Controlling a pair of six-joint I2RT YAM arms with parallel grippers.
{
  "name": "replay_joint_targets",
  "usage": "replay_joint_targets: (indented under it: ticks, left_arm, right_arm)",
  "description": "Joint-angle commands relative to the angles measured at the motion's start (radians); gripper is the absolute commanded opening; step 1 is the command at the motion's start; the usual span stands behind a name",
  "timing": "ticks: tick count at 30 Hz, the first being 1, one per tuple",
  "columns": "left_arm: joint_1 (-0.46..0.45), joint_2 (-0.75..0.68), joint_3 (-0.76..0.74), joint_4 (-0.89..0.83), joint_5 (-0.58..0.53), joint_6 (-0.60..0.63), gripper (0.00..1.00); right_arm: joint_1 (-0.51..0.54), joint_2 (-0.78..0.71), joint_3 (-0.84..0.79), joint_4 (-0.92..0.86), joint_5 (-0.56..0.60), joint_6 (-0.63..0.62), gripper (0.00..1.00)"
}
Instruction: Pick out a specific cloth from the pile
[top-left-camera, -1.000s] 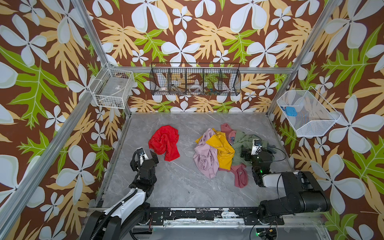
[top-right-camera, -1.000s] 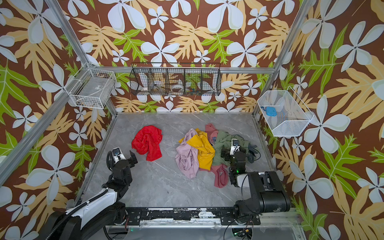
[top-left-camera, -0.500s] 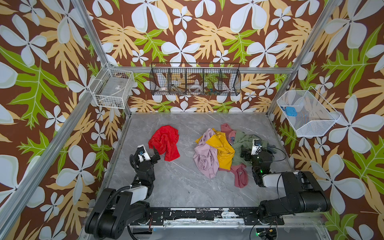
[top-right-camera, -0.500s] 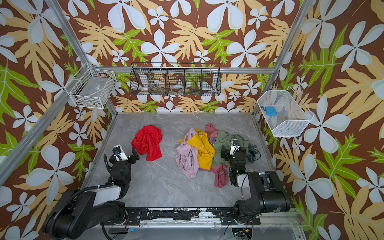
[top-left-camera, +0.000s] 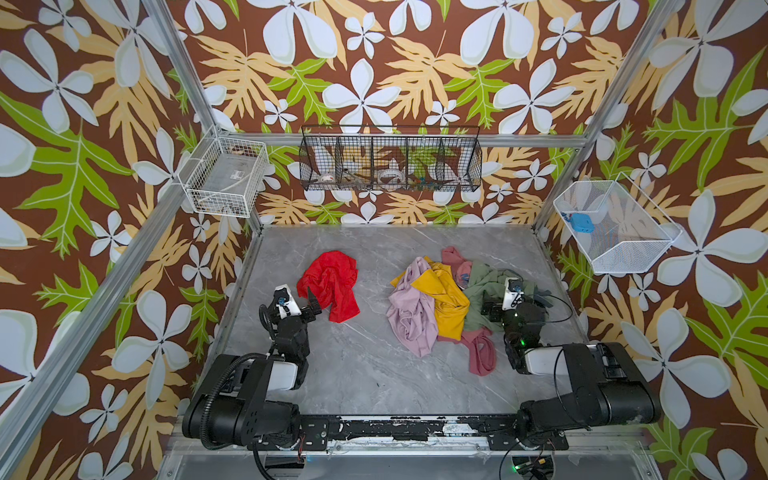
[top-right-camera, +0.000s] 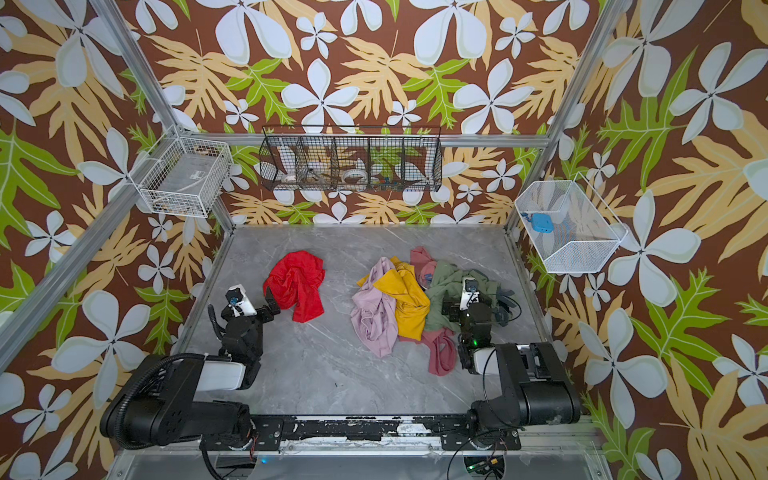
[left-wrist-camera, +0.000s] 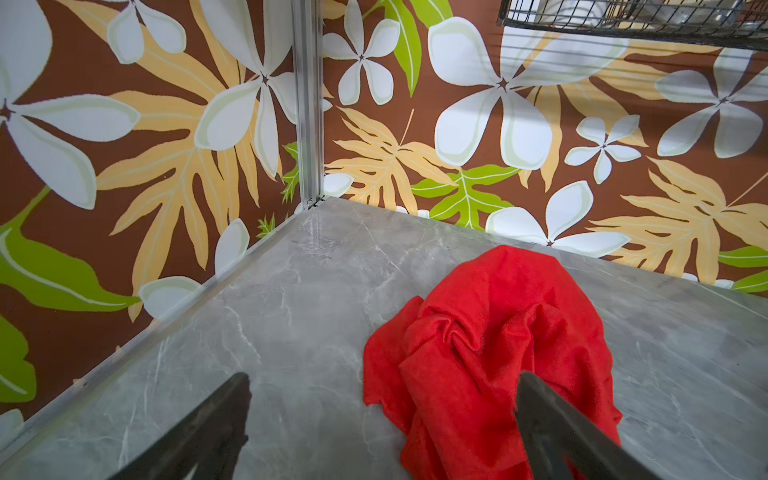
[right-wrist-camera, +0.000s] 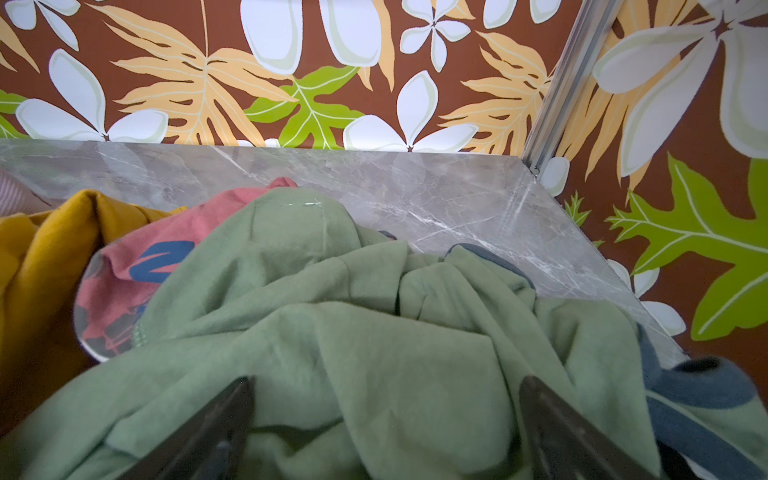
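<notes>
- Presently, the left gripper (left-wrist-camera: 384, 382) stands released, its two dark fingers spread wide and holding nothing.
- In the left wrist view, one finger (left-wrist-camera: 552, 419) overlaps the near edge of the crumpled, slightly textured bright red cloth (left-wrist-camera: 498, 332); the other is over bare tabletop. Contact with the fabric cannot be confirmed.
- The right gripper (right-wrist-camera: 386, 384) is likewise spread wide and empty, poised over the folds of the olive green garment (right-wrist-camera: 353, 353). Whether it touches the fabric cannot be told.
- In both top views the red cloth (top-left-camera: 332, 282) (top-right-camera: 297, 282) lies alone on the grey marble-patterned tabletop (top-left-camera: 353, 374), on the left-arm side, just beyond the left gripper.
- A strip of bare marble separates the red cloth from the pile of soft garments (top-left-camera: 440, 299), which sits to the right-arm side.
- The pile consists of a pale lilac-pink garment (top-left-camera: 409, 316), a mustard yellow garment (top-left-camera: 442, 299) overlapping it, the olive green garment, and a dusty rose garment (top-left-camera: 482, 353) trailing out toward the near edge.
- On the walls are mounted a white wire basket (top-left-camera: 226, 174), a long black wire basket with compartments (top-left-camera: 390, 158), and a white mesh basket (top-left-camera: 615, 226) holding a small blue object (top-left-camera: 579, 222).
</notes>
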Motion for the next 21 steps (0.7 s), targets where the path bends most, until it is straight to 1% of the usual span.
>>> replay_joint_targets:
  ticks: [1,21]
  left_arm:
    - [0.001,0.003,0.002,0.037,0.002,0.003,1.0]
    - [0.001,0.002,0.004,0.032,0.005,0.004,1.0]
  right_arm:
    - [0.0,0.003,0.004,0.031,0.0,0.0,1.0]
    - [-0.008,0.004,0.007,0.029,-0.015,0.004,1.0]
